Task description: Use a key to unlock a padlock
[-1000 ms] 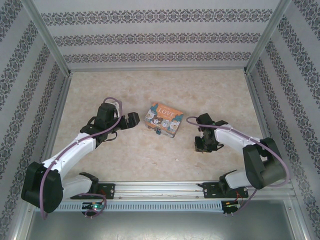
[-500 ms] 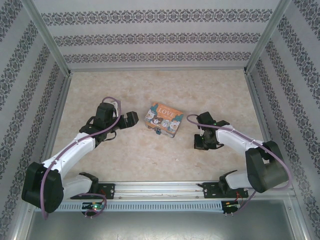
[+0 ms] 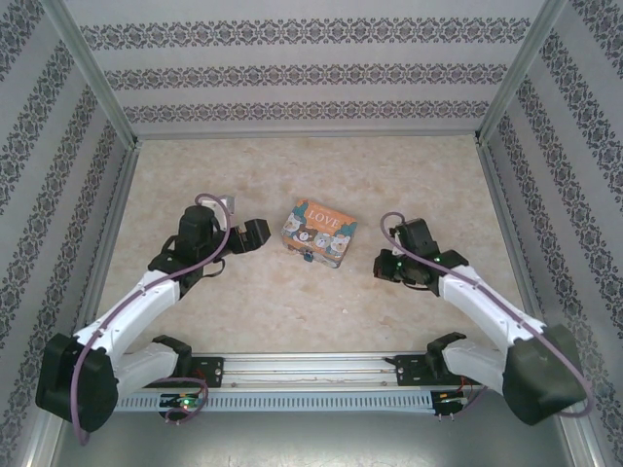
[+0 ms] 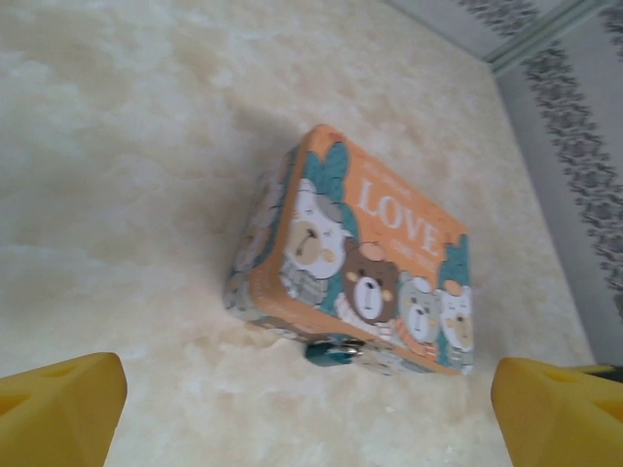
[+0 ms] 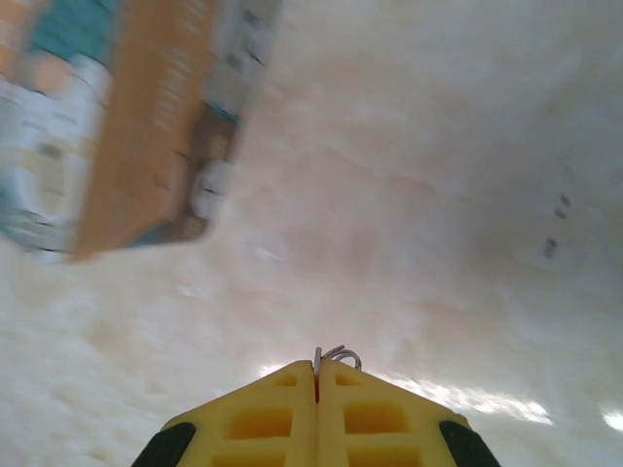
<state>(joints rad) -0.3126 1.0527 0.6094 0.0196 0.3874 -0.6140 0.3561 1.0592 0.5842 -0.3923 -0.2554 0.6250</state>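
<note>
The tiny teal padlock [image 4: 331,350] with its silvery shackle hangs at the front side of the orange "LOVE" box [image 4: 389,233], and shows as a dark speck [image 3: 309,257] from above. My left gripper [image 3: 255,235] hovers left of the box, open, its yellow fingertips [image 4: 58,409] spread wide and holding nothing. My right gripper [image 3: 384,265] sits right of the box [image 3: 319,233], apart from it. Its yellow fingers [image 5: 263,413] are pressed shut on the key [image 5: 336,355], of which a thin silvery blade edge and ring loop poke out at the tips.
The box [image 5: 117,117] appears blurred at the upper left of the right wrist view. Patterned walls [image 3: 311,73] and metal frame posts enclose the beige marbled table [image 3: 292,311]. Bare tabletop lies in front of and behind the box.
The right arm has swung and turned its wrist, bringing the shut gripper a little up and toward the box. The left gripper has barely shifted.
</note>
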